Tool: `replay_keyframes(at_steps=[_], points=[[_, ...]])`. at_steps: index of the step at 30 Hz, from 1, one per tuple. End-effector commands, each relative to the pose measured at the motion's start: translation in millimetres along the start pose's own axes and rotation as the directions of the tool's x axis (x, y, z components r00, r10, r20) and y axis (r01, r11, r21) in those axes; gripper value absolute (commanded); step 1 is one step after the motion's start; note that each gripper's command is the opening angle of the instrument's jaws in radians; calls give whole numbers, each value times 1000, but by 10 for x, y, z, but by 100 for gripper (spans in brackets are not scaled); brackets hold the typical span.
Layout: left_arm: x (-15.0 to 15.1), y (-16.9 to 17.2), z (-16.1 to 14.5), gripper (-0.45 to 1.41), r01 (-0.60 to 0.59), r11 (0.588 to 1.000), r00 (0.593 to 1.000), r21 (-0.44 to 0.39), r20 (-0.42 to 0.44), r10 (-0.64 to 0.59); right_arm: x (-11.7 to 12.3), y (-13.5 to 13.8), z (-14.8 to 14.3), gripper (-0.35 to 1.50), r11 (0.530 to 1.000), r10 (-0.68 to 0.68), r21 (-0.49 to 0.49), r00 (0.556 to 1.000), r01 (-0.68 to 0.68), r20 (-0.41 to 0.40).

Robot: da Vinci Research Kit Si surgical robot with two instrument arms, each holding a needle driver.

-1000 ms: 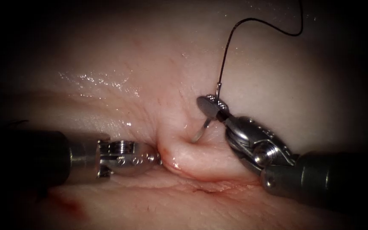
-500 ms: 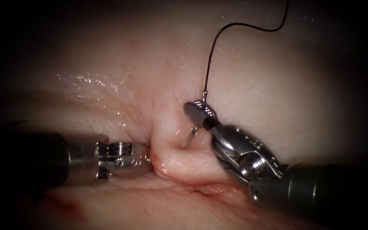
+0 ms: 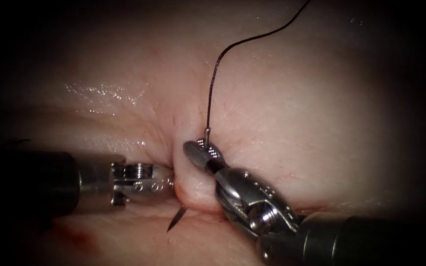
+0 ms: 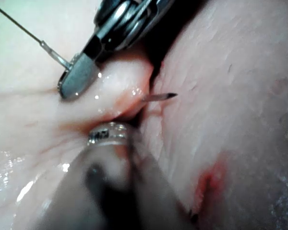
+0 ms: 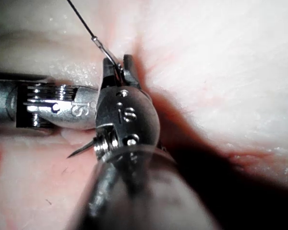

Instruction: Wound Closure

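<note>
My right tool (image 3: 201, 150) is shut on the curved needle close to its tail, where the dark thread (image 3: 213, 83) joins it. The needle runs through the raised tissue lip (image 3: 193, 189) on the right side of the cut. Its sharp tip (image 3: 176, 222) sticks out of the cut edge, below the left tool. My left tool (image 3: 171, 183) comes in from the left and presses against that lip. In the left wrist view the needle tip (image 4: 161, 97) pokes out of the lip under the right tool (image 4: 77, 79). In the right wrist view the needle tip (image 5: 81, 151) shows beside the right tool (image 5: 117, 67).
Pale tissue (image 3: 282, 113) spreads around the cut (image 3: 272, 209), which runs on to the right. A smear of red fluid (image 3: 82, 239) lies on the tissue at lower left. The thread rises up and to the right, out of the endoscope view.
The right tool moved left and down and drove the needle through the lip. The tip, hidden before, now sticks out of the cut. The thread followed; the left tool stayed put.
</note>
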Motion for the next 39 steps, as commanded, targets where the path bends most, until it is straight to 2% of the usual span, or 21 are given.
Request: replay_keyframes(at_steps=[1,8,13,15,16,19,20,21,25,30,33,39], points=[[-1,2,8,-45,0,1000,1000,-1,0,0,-3,0,5,-35,999,33,7,999,-33,2],[-1,2,7,-45,0,1000,1000,-3,-1,0,3,10,0,-35,996,87,6,996,-87,-8],[-1,2,7,-45,6,1000,1000,-3,-1,-6,12,30,-4,-35,984,176,3,984,-176,-12],[0,2,5,-45,1,1000,1000,-4,-1,-1,17,37,-6,-35,981,193,23,981,-192,-26],[1,2,4,-45,-4,1000,1000,-5,-1,4,20,43,-5,-35,979,193,70,980,-190,-44],[3,-1,-2,-45,-25,1000,999,-1,-22,25,30,55,-3,106,973,195,145,974,-178,-114],[4,-2,-5,-45,-30,1000,999,-2,-28,30,35,61,-3,121,971,196,162,972,-174,-130],[4,-3,-9,-45,-41,999,999,-2,-35,41,38,65,-4,128,972,190,167,973,-168,-130],[5,-7,-27,-45,-99,995,993,-8,-59,98,51,90,-15,131,979,149,159,979,-126,-137],[1,-11,-44,-45,-204,977,972,-55,-127,196,70,134,-36,130,980,128,169,984,-106,-125],[-2,-12,-47,-45,-305,951,943,-59,-158,293,78,157,-46,128,980,121,171,985,-99,-122],[4,-18,-39,-43,-437,899,861,-8,-292,416,85,185,-55,121,980,109,178,987,-87,-118]])
